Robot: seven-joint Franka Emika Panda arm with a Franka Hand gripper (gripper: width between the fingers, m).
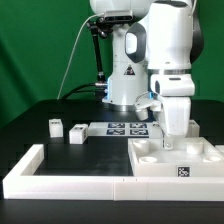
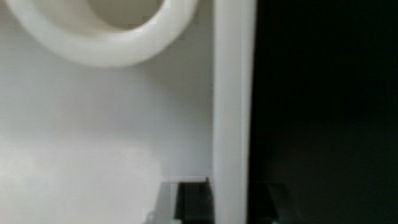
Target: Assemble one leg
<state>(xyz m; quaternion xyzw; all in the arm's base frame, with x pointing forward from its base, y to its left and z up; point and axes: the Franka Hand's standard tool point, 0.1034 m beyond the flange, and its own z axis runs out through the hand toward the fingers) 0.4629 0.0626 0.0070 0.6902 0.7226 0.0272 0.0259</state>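
**Leg, one of at least three loose blocks, not yet in hand**

Leg [image 1: 77,133]: small white plastic block, lying free on the black bench [image 1: 30,138]. It lies at about 9 o'clock from the gripper [image 1: 172,124] in the exterior view and well apart from it.

- **Neighbours:** a second white block [image 1: 55,126] just beside it at 9 o'clock; the marker board [image 1: 125,128] at 3 o'clock; the L-shaped wall [image 1: 60,172] at 6 o'clock.
- **Orientation:** the dark tagged face is turned toward 3 o'clock. The body looks about as wide as tall. Its long axis seems to lie flat, front to back, but the block is too small in view to be sure.
- **Handling (judged):** light, rigid, smooth-skinned, so it is likely to slip under a shallow pinch and unlikely to be damaged. The best hold would be from above, across two opposite plain side faces and square to them. That hold should leave one end free for seating in the panel.
- **Gripper:** lowered at the 12 o'clock edge of the square panel [image 1: 198,152]. In the wrist view, dark fingertips [image 2: 192,205] sit on either side of a white upright strip next to a round hole [image 2: 116,10]. Whether the jaws are pressed onto that strip or only straddle it cannot be told.
- **Progress (judged):** the leg is untouched, and moving the square panel comes next.
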